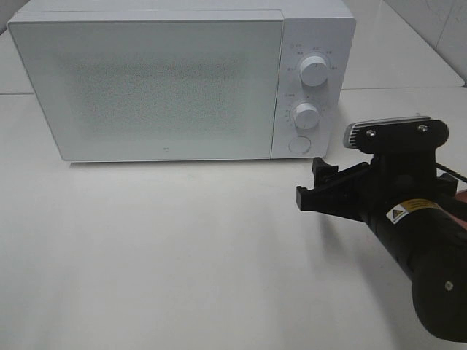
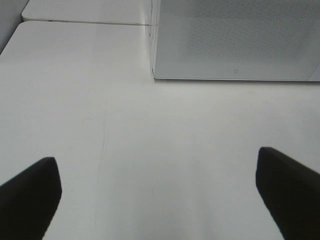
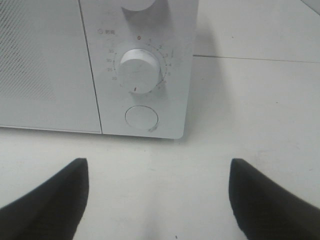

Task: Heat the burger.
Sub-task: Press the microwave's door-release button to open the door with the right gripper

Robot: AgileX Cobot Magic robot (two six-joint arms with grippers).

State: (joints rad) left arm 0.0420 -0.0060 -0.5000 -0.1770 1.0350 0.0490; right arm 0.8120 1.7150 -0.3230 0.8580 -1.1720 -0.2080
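The right gripper (image 1: 310, 184), jaws spread as on the left gripper (image 2: 157, 155), is hovering at centre right before the timer knob (image 3: 140, 70) of the microwave (image 1: 160, 80), likely risking nudging the round button (image 3: 141, 118) beneath and popping the closed door, while the burger is showing in no view.
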